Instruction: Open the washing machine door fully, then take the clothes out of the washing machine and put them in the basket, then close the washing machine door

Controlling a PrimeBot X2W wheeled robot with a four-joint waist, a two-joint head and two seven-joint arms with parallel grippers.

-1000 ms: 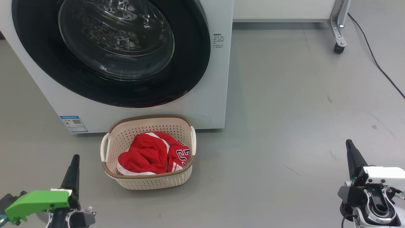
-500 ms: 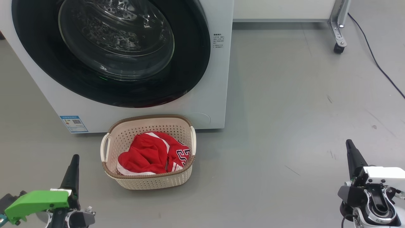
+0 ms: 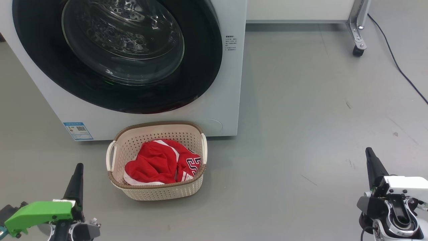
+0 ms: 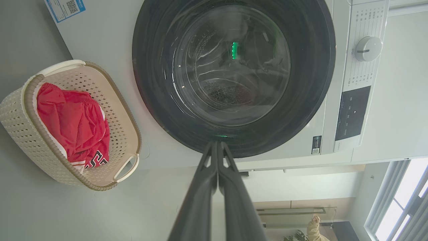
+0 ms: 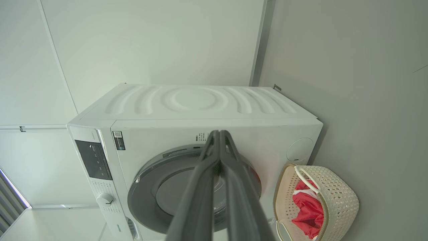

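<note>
Left tool (image 3: pixel 79 166) and right tool (image 3: pixel 368 151): low at the near corners, fingers pressed together, holding nothing. Basket (image 3: pixel 157 193) on floor (image 3: pixel 301 117), just in front of washing machine (image 3: pixel 230 100). Clothes (image 3: pixel 152 164) lie inside basket; dark number partly folded, not readable. Door (image 3: pixel 204 67) closed. Blue sticker (image 3: pixel 78 131) with QR code and small printed label (image 3: pixel 231 43): text too small to read.
</note>
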